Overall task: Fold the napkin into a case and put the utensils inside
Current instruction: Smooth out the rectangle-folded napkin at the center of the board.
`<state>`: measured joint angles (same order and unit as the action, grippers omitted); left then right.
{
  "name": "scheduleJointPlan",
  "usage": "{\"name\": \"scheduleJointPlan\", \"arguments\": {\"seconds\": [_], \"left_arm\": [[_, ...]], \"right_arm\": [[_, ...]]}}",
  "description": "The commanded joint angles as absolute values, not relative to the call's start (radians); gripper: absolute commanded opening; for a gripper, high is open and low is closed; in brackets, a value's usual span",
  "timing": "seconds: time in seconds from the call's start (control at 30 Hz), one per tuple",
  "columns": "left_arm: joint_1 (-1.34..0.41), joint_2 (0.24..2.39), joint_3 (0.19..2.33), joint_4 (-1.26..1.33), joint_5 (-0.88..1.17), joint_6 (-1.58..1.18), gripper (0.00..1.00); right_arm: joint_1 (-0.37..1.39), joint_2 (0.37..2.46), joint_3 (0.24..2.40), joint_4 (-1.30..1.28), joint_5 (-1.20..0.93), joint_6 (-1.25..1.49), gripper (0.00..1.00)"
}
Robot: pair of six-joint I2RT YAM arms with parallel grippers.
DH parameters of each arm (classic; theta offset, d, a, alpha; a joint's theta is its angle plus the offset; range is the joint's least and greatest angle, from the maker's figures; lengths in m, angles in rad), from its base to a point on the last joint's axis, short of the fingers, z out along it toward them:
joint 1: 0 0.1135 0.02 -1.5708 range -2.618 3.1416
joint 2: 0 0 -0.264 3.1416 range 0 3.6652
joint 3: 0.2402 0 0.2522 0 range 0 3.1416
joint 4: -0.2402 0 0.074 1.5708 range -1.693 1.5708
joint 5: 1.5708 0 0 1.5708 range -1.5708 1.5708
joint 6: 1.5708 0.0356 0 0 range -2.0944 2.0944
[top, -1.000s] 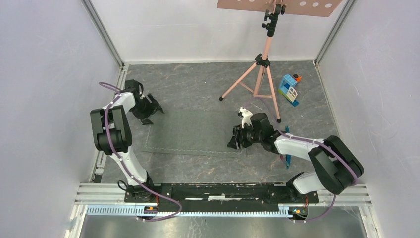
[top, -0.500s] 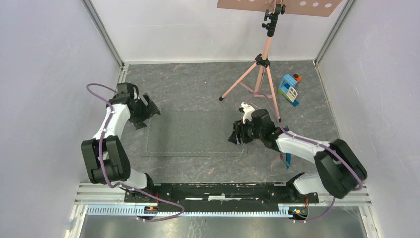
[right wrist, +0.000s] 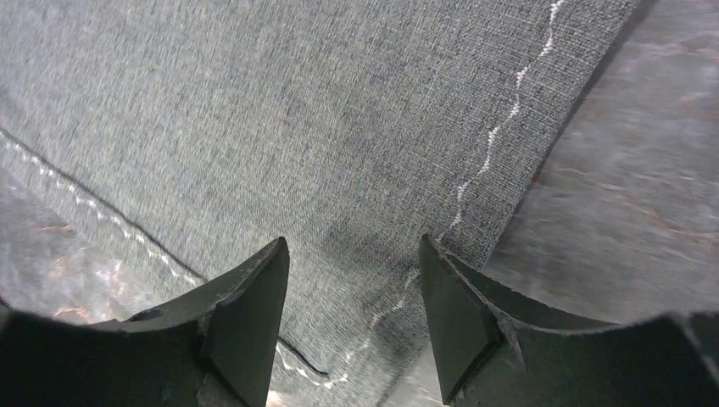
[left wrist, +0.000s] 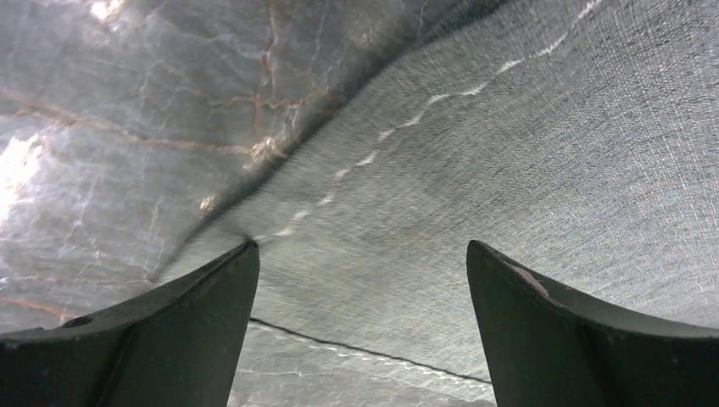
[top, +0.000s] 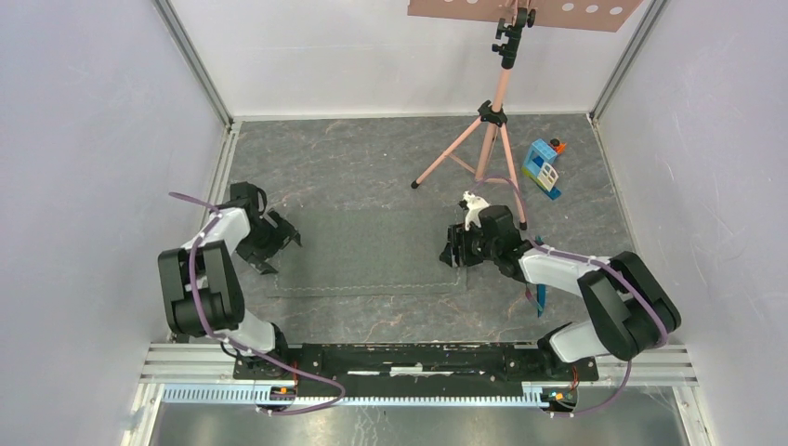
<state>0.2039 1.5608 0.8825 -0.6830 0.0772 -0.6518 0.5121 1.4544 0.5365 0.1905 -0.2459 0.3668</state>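
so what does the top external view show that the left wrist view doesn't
Only the top external: the whole napkin lying flat, the right end effector at its right edge, the tripod, the toy block house and a blue utensil beside the right arm. Only the left wrist: cloth weave and pale stitching close up, with the left end effector spreading open fingers over the cloth's edge. Both: napkin, marbled floor, left end effector.
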Motion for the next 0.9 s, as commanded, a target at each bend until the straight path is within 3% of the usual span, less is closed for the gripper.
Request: {"name": "scheduleJointPlan", "arguments": {"seconds": [0.0, 0.13, 0.3, 0.5, 0.67, 0.87], "left_arm": [[0.215, 1.428, 0.869, -0.688, 0.055, -0.655, 0.98], [0.213, 1.352, 0.879, -0.576, 0.264, -0.645, 1.00], [0.200, 1.517, 0.950, -0.413, 0.435, -0.701, 1.00], [0.192, 1.767, 1.099, -0.356, 0.404, -0.691, 1.00], [0.201, 1.935, 1.210, -0.462, 0.303, -0.635, 1.00], [0.215, 1.931, 1.170, -0.472, 0.295, -0.618, 1.00]], "right_arm": [[0.467, 1.402, 0.558, 0.054, -0.171, 0.258, 0.66], [0.468, 1.399, 0.661, 0.065, -0.264, 0.264, 0.70], [0.468, 1.559, 0.820, 0.113, -0.343, 0.315, 0.71], [0.466, 1.711, 0.922, 0.143, -0.383, 0.330, 0.69], [0.444, 1.736, 0.902, 0.115, -0.357, 0.265, 0.70], [0.384, 1.795, 0.906, 0.063, -0.336, 0.217, 0.71]]}}
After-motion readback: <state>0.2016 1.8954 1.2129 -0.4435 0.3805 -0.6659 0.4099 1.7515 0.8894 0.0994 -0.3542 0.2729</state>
